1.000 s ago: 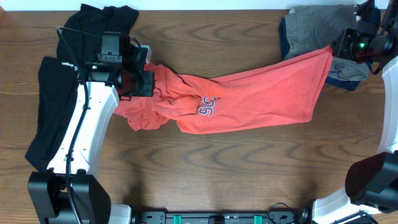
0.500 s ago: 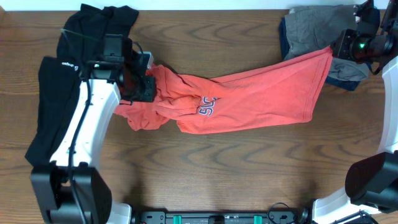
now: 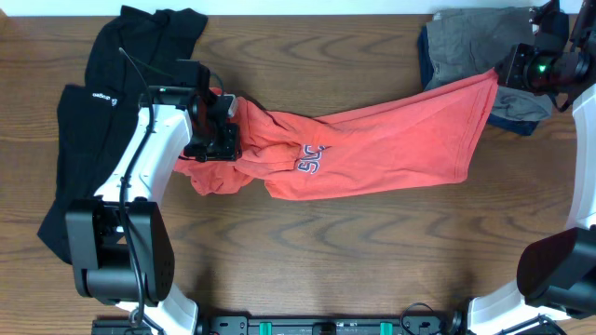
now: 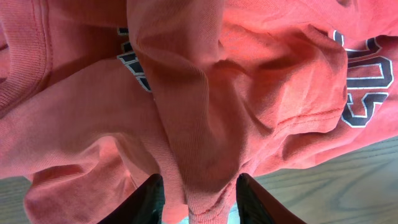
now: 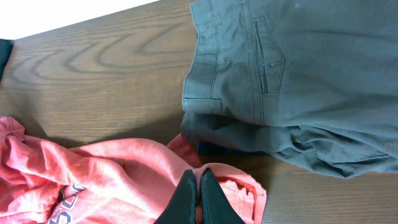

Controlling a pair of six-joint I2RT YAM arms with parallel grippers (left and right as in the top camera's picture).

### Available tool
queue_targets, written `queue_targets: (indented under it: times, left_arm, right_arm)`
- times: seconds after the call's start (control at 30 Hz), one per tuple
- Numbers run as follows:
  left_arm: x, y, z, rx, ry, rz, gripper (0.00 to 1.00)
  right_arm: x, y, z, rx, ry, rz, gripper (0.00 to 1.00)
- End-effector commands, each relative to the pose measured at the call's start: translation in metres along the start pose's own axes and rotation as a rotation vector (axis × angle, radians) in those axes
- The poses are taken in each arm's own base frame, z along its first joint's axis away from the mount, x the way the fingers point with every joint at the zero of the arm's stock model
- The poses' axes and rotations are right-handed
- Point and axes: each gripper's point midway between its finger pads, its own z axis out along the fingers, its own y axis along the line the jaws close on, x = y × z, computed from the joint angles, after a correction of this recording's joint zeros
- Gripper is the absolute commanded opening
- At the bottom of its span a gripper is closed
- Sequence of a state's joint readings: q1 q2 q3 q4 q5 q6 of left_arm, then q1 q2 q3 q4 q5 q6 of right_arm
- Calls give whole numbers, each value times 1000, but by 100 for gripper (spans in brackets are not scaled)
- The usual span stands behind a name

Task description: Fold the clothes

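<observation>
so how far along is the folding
Done: grey trousers and a navy garment folded and stacked at right. In hand: the coral-red T-shirt lies stretched and bunched, left jaws part open around a ridge of it, right jaws pinching its far hem. Left: squaring and folding it, then the loose black garment.

T-shirt lettering half lost in folds — trousers partly covered

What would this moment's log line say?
left claw: part open at red T-shirt | right claw: shut on T-shirt corner | black garment: lying left
</observation>
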State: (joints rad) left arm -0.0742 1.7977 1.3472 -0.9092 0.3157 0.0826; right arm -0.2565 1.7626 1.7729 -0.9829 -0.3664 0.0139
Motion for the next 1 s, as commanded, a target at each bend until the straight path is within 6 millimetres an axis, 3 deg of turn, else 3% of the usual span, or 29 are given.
queue_targets:
  times: [0.0,0.43,0.67,0.97]
  left_arm:
    - [4,-2,6,14,21,2,39]
    - [0,-18,10,27,8,51,35]
    - [-3,-19,10,27,-3,44,28]
    - [-1,-15,12,7,2,43,28]
  right_arm:
    - [-5,5,-4,-2,-16,-31,1]
    - [-5,5,-4,-1,-16,-37,1]
    - [-5,5,-4,-1,-16,-36,1]
    - [-5,5,-4,-1,-17,-37,1]
